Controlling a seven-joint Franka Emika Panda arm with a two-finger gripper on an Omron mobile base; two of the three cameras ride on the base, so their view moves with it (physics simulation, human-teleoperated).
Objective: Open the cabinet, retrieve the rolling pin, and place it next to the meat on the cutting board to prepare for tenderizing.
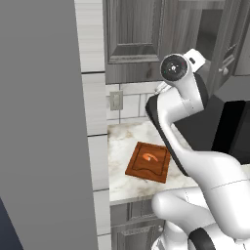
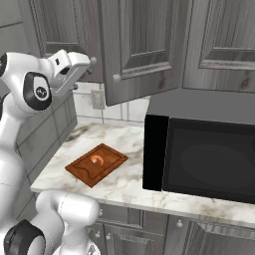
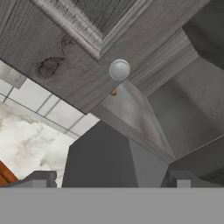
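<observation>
Grey wood-grain wall cabinet (image 2: 134, 50) door ajar; two-finger gripper (image 3: 109, 177) spread wide, empty, near round knob (image 3: 119, 69). Rolling pin not retrieved yet.

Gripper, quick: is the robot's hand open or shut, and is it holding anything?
Gripper: open, fingers spread wide, holding nothing; it points at the round knob of the cabinet door.

You see the cabinet (image 2: 144, 45) in matt grey wood-grain with a smooth, dull metal knob (image 3: 119, 69). At six o'clock below it, the bench (image 2: 134, 184) is glossy veined marble; the cutting board (image 2: 97, 164) reddish-brown wood, the microwave (image 2: 209, 159) glossy black.
</observation>
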